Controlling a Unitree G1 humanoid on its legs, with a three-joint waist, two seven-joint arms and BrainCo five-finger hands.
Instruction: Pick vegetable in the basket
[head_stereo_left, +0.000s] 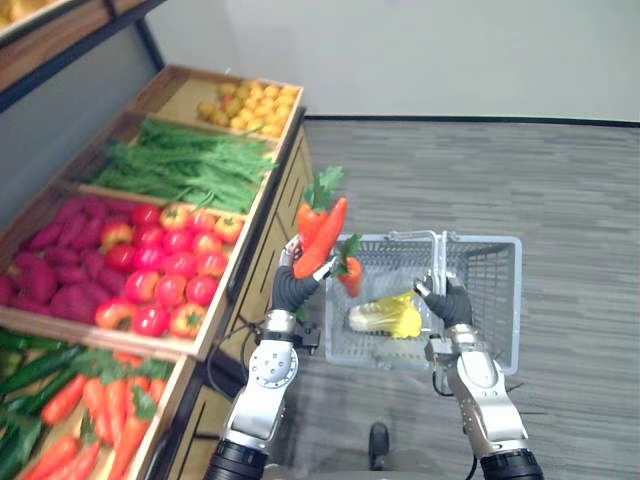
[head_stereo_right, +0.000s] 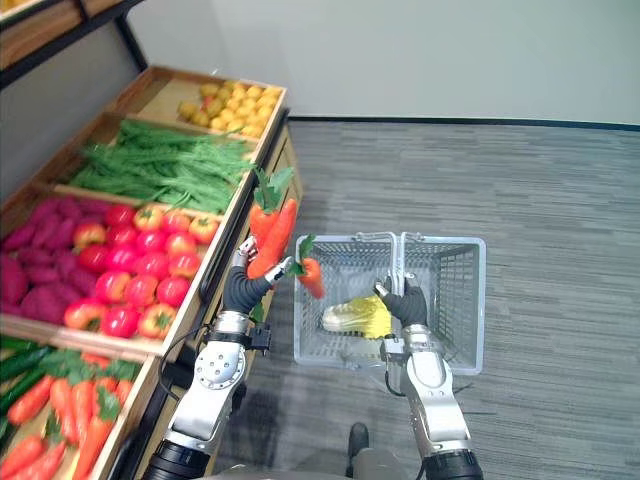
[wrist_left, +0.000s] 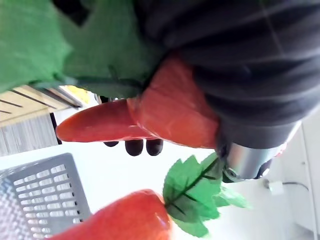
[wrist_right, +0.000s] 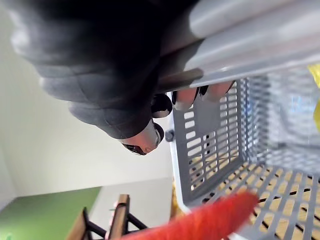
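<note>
The right hand (head_stereo_left: 447, 302) clasped the basket (head_stereo_left: 497, 290) handle (head_stereo_left: 438, 262); the left hand (head_stereo_left: 297, 283), fingers wrapped round carrots (head_stereo_left: 324, 233) over the basket's edge, risked spilling one outside.

Bright, even light — soft shade beneath the upper shelf (head_stereo_left: 50, 45), a mild sheen on the carrots (wrist_left: 175, 110).

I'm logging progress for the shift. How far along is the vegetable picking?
Done: a yellow-green cabbage lies in the grey basket, whose handle the right hand grips. In hand: the left hand holds carrots above the basket's left rim, with a smaller carrot just below them. Left: getting these carrots into the basket.
</note>
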